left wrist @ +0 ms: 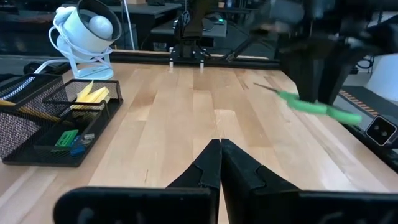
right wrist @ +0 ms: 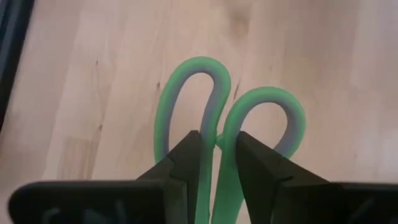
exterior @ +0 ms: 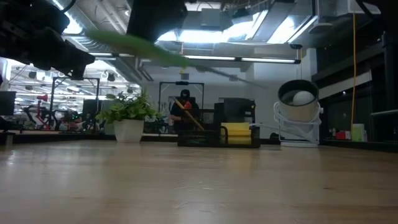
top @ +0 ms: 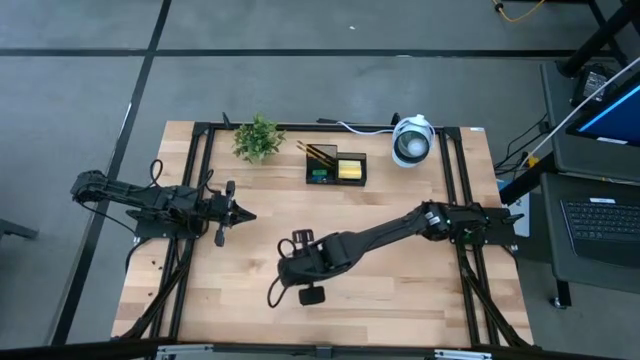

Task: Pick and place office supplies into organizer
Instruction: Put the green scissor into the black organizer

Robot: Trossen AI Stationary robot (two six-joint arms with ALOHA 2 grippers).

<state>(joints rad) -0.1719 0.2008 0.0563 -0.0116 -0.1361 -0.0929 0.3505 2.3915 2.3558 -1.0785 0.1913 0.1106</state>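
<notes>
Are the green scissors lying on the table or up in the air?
Up in the air. The right end effector grips the scissors, and the low view shows them well above the tabletop.

A small green potted plant and a round white-and-grey device stand at the table's far edge.
</notes>
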